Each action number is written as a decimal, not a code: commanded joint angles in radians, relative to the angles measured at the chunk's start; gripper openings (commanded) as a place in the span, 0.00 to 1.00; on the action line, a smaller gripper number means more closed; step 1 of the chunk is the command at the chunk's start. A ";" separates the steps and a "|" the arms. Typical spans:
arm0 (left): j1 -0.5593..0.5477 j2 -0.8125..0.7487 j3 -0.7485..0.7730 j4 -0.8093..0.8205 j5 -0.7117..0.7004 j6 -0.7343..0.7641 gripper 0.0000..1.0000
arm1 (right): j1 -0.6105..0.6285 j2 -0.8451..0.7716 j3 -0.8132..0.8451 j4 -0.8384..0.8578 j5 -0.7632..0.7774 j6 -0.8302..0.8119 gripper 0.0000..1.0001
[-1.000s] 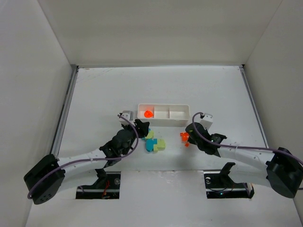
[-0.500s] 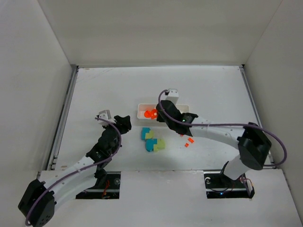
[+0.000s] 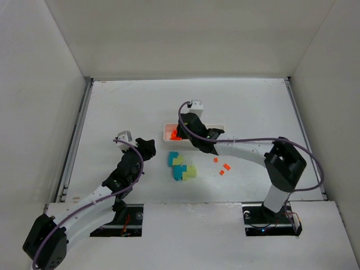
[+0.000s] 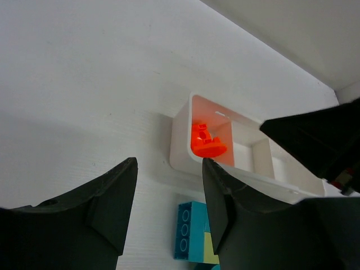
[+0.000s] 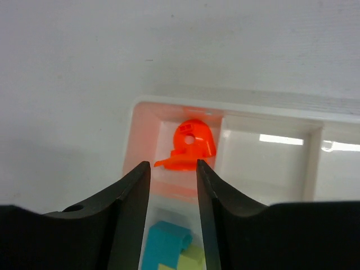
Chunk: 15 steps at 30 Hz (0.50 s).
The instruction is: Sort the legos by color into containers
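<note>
Orange-red is the colour that has just moved: an orange-red lego (image 5: 190, 147) now lies on the floor of the end compartment of the tray (image 5: 270, 109). My right end effector (image 5: 172, 169) hangs just above it, fingers parted and nothing between them. A second ago that end effector was clenched, down by the loose orange-red bits (image 3: 226, 166) on the worktop (image 3: 253, 101), to the right of the pile. Since then the arm has swung across to the tray and let go. I judge the drop made, into the compartment that already held orange. From my wrist the orange reads as one lump, so I cannot count its pieces.

My left end effector (image 4: 169, 169) has drawn back from the pile towards the left of the worktop. Its fingers stand apart with nothing held, and it looks at the tray's orange end from a little way off.

The teal and yellow-green legos (image 3: 181, 167) lie bunched just in front of the tray, about where they lay before, none of them sorted. The middle compartment, as far as my right wrist shows it, holds nothing.

For the task, orange is under way, with a few small bits left on the worktop. The other two colours are not begun. My right arm must first lift clear of the tray.
</note>
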 commanded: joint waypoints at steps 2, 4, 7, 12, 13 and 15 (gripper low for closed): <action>0.006 -0.002 -0.007 0.023 0.008 -0.010 0.48 | -0.007 -0.235 -0.174 0.073 0.052 -0.011 0.39; 0.006 -0.001 -0.009 0.029 0.008 -0.012 0.48 | -0.005 -0.321 -0.294 0.061 0.075 0.003 0.30; 0.012 -0.002 -0.009 0.030 0.008 -0.012 0.48 | -0.002 -0.436 -0.475 -0.017 0.117 0.084 0.24; 0.023 -0.005 -0.009 0.030 0.008 -0.007 0.49 | -0.025 -0.545 -0.647 -0.174 0.163 0.233 0.42; 0.024 -0.005 -0.009 0.030 0.008 -0.009 0.49 | -0.027 -0.559 -0.665 -0.180 0.157 0.245 0.44; 0.027 -0.002 -0.007 0.032 0.008 -0.010 0.49 | -0.027 -0.570 -0.688 -0.173 0.132 0.249 0.48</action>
